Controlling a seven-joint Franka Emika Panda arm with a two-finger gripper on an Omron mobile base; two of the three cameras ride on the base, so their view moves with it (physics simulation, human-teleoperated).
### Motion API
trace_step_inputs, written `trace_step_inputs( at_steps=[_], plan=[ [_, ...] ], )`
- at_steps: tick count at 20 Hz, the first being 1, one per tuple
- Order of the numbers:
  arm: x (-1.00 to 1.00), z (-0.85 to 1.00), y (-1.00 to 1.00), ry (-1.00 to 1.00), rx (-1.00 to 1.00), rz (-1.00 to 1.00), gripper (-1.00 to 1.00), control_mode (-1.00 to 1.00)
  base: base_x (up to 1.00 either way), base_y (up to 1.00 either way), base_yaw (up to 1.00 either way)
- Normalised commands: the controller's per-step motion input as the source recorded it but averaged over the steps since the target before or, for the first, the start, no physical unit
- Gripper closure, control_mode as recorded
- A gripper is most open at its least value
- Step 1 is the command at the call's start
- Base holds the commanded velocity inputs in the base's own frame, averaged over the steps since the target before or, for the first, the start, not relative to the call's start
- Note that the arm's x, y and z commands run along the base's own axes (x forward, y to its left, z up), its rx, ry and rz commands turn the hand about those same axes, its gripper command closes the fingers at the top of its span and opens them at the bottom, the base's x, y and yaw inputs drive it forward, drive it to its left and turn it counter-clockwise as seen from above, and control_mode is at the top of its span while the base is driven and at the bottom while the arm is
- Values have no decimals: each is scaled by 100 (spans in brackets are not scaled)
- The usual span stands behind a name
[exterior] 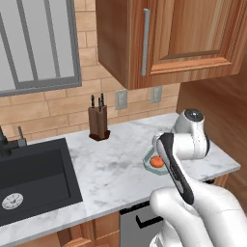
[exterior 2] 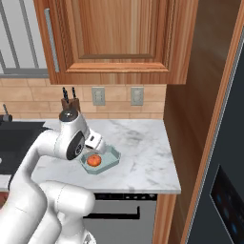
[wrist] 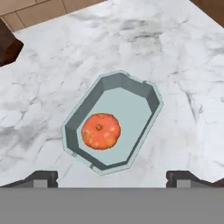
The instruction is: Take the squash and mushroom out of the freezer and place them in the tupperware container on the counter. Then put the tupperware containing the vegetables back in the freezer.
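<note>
The two-finger gripper [wrist: 112, 178] hangs spread wide, holding nothing, above the small round orange-red squash [wrist: 101, 131]. It sits inside the shallow pale teal translucent tupperware container [wrist: 148, 98], on the white-grey veined marble counter [wrist: 188, 65].

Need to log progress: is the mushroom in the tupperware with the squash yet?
No, the hand view shows the squash alone inside the tupperware, and no mushroom beside it.

Light was even and bright, with no glare on the counter [wrist: 175, 65]. The tupperware container [wrist: 148, 98] had soft shade inside its walls. All rendered views looked slightly soft.
</note>
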Motion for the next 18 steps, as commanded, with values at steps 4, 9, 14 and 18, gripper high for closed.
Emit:
trace_step_inputs(
  at_steps=[4,9,14,18],
  plan=[
    [-100,98,0,-41,0,0,-100,-100,0,0,0],
    [-100,88,0,-34,0,0,-100,-100,0,0,0],
    [-98,70,-1,-11,0,0,-100,-100,0,0,0],
    [-90,18,-7,-1,1,0,-100,-100,0,0,0]
  ],
)
